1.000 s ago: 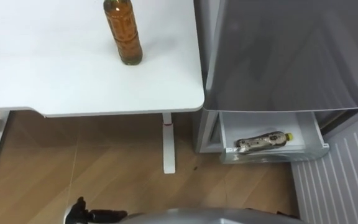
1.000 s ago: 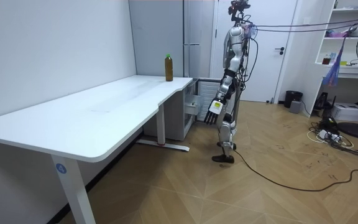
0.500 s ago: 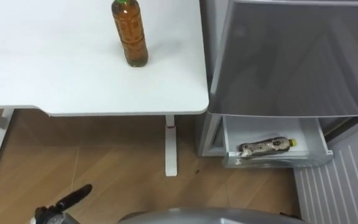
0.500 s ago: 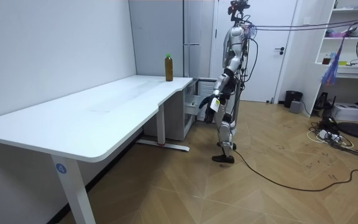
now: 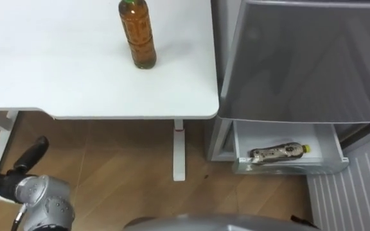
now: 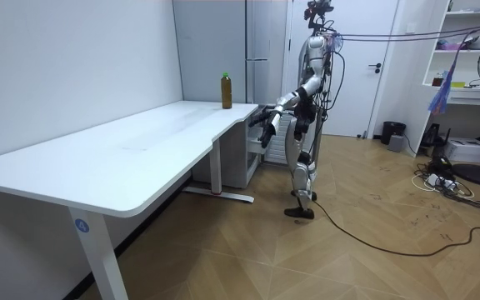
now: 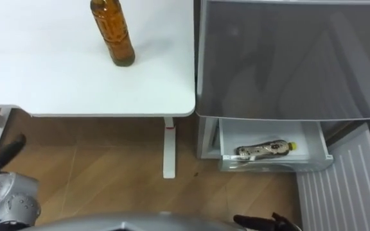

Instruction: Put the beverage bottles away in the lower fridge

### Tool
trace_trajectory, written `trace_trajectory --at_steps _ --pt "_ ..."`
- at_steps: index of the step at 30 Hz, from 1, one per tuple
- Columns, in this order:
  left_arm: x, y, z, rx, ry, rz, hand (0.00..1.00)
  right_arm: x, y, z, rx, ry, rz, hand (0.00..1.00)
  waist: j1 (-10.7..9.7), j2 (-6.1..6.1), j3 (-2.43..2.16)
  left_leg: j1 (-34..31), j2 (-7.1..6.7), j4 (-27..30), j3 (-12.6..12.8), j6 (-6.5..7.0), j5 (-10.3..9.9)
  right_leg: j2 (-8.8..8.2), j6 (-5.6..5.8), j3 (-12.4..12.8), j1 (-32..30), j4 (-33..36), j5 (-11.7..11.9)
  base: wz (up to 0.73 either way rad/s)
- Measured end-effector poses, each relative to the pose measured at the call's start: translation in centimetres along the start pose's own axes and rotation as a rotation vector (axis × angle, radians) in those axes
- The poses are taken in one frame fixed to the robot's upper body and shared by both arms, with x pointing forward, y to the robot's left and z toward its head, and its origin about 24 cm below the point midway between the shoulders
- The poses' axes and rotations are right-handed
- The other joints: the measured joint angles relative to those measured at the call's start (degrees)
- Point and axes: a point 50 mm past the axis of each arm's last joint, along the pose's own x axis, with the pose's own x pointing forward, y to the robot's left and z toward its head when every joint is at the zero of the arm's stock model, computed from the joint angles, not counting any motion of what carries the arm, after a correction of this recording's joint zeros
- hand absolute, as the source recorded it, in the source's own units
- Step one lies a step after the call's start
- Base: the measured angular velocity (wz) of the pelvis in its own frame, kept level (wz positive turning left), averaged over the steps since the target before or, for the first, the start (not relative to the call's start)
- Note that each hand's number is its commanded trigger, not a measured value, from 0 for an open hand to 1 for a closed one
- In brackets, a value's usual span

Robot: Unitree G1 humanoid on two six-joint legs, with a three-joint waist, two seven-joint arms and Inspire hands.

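An amber drink bottle (image 5: 138, 35) stands upright near the white table's right end (image 5: 172, 96), also seen in the room view (image 6: 227, 91). A second bottle (image 5: 278, 152) lies on its side in the open white lower drawer (image 5: 288, 165) of the grey fridge (image 5: 300, 58). My left hand (image 5: 34, 154) comes in at the lower left, open and empty, well short of the table's front edge. In the room view this hand (image 6: 265, 129) is held forward at table height. My right hand (image 7: 262, 222) hangs low at the bottom edge, open and holding nothing.
I stand at the table's corner in front of the fridge. The lower fridge door (image 5: 358, 186) stands swung open on the right, ribbed inside. A white table leg (image 5: 178, 151) stands on the wood floor between table and fridge.
My left arm has risen from hanging beside the thigh to reaching forward toward the table. The eye view has shifted slightly. Both bottles stay where they were.
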Motion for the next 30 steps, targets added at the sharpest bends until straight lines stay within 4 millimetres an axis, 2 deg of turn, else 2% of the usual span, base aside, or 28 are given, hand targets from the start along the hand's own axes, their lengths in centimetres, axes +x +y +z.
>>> trace_trajectory --at_steps 4,6,12,17,20,23,30 --pt "-0.6 -1.1 1.9 0.031 -0.134 -0.062 0.00 -0.1 -0.3 -0.3 -0.004 0.006 -0.002 0.00 0.1 -0.04 -0.01 0.0 -0.06 0.3 -0.6 0.01 0.0 0.08 0.00 0.0 0.0 0.0 0.0 0.00" --pt "-1.3 -2.1 3.5 0.042 -0.240 -0.119 0.00 -0.1 -0.2 -0.3 -0.012 -0.004 -0.001 0.00 0.0 -0.08 -0.03 0.0 -0.16 0.4 -1.5 0.01 0.0 0.08 -0.01 -0.2 0.0 0.0 0.0 0.00" --pt "-3.5 -4.1 7.2 0.017 -0.457 -0.257 0.00 -0.1 -0.3 -0.3 -0.015 -0.019 0.007 0.00 -0.4 -0.01 0.01 0.1 -0.20 0.6 -1.9 0.01 0.0 0.14 -0.02 -0.5 0.4 -0.2 0.0 0.02" --pt "-5.0 -5.4 9.1 0.014 -0.569 -0.372 0.00 -0.1 -0.4 -0.6 -0.014 -0.013 0.000 0.00 -0.6 0.41 0.17 0.1 -0.21 0.4 -2.3 0.01 0.0 0.17 -0.02 -0.8 0.6 -0.2 0.0 0.03" --pt "-5.8 -5.9 9.6 0.003 -0.597 -0.438 0.00 -0.1 -0.4 -0.5 -0.009 -0.016 0.000 0.00 -0.9 0.80 0.40 0.0 -0.15 0.4 -2.3 0.00 0.0 0.25 -0.02 -0.7 0.6 -0.2 0.0 0.00" --pt "-6.2 -6.3 9.8 0.010 -0.606 -0.501 0.00 -0.1 -0.2 -0.2 -0.012 -0.023 0.021 0.00 -1.8 0.84 0.37 0.1 -0.14 0.3 -2.3 0.00 0.0 0.27 -0.02 -0.7 0.7 -0.2 0.0 0.02" --pt "-7.3 -7.8 8.2 0.092 -0.537 -0.690 0.00 0.0 0.0 0.2 -0.038 -0.025 0.037 0.00 -2.8 0.18 0.32 -0.4 -0.14 0.3 -2.2 0.00 0.0 0.32 -0.02 -0.1 0.2 -0.2 0.0 0.00"
